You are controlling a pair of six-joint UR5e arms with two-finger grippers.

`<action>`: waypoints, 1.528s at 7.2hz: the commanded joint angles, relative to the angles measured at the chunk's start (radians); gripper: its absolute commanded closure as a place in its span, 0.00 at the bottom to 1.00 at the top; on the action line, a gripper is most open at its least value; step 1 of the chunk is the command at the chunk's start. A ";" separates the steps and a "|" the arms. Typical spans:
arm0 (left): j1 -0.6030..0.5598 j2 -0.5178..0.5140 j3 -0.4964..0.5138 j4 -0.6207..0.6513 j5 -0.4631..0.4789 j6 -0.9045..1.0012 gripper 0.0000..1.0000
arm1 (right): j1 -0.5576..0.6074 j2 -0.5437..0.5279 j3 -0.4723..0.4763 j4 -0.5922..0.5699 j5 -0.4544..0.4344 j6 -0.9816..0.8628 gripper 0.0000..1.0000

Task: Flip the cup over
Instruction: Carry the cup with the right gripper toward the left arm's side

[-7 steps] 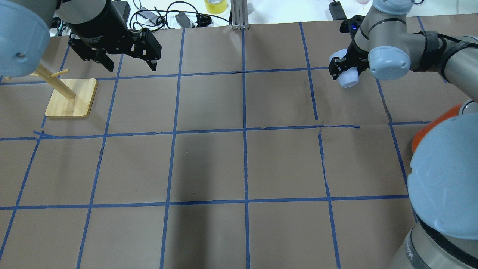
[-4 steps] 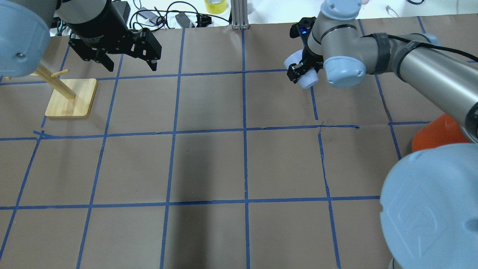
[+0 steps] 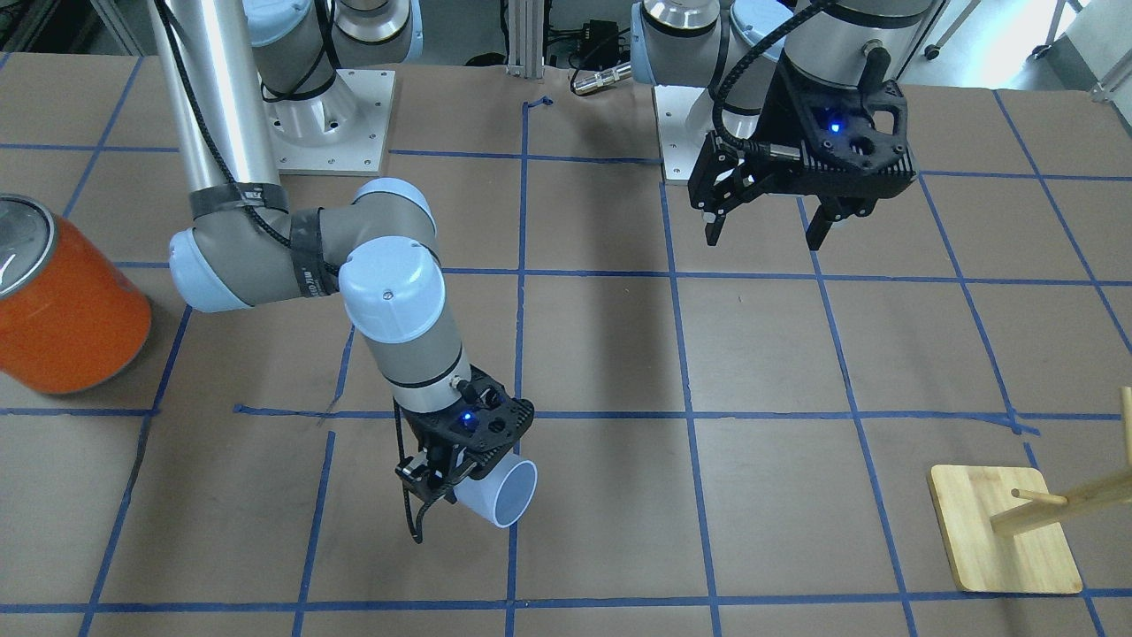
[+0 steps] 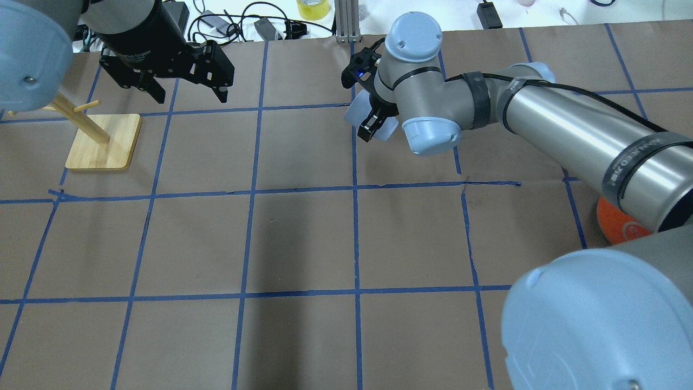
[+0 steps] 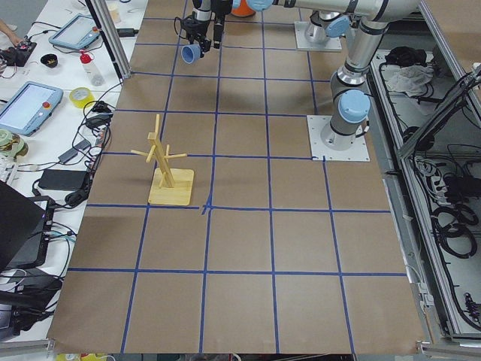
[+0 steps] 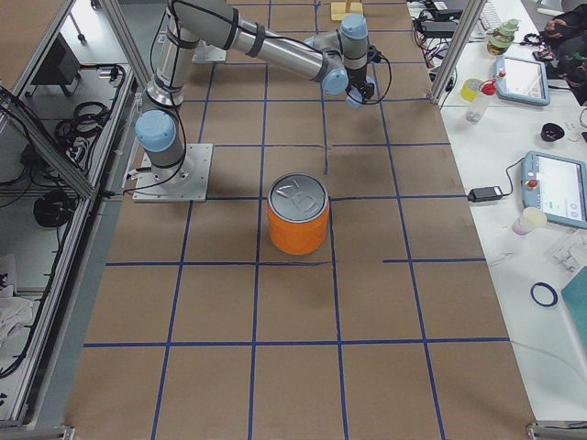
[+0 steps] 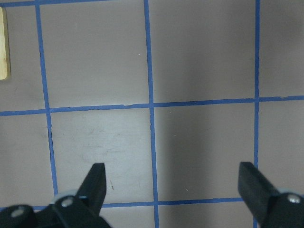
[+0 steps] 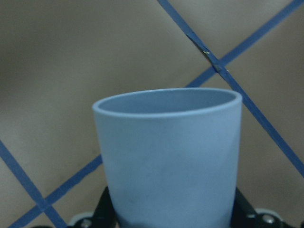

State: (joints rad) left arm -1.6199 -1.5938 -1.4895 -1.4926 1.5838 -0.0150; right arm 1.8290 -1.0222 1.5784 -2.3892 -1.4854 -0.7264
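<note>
**Cup held sideways in the right gripper**

Left gripper [image 4: 192, 97] hangs over the table [image 4: 303, 238] beside the wooden stand [image 4: 103, 143], its jaws wide apart and holding nothing. Right gripper [image 3: 447, 482] has its jaws clamped on the cup [image 3: 500, 497] near its base. The cup lies sideways over the table's far middle, mouth facing away from the robot. An orange can [image 3: 66, 310] stands at the right.

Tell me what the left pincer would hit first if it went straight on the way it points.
The left pincer points roughly straight down, open and empty. Its wrist view shows only the paper-covered table ahead, near a blue tape crossing. Nothing appears to lie in between.
</note>
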 commanded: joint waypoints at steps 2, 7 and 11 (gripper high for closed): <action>0.002 0.002 0.002 0.000 0.005 0.001 0.00 | 0.073 0.054 0.002 -0.059 0.005 -0.362 0.66; 0.003 0.002 0.001 -0.002 0.004 0.001 0.00 | 0.101 0.077 0.008 -0.048 0.123 -0.381 0.53; 0.002 0.002 0.000 -0.002 0.004 0.001 0.00 | 0.128 0.091 0.002 -0.048 0.123 -0.300 0.15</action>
State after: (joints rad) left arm -1.6183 -1.5923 -1.4890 -1.4941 1.5883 -0.0138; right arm 1.9503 -0.9338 1.5815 -2.4376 -1.3626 -1.0409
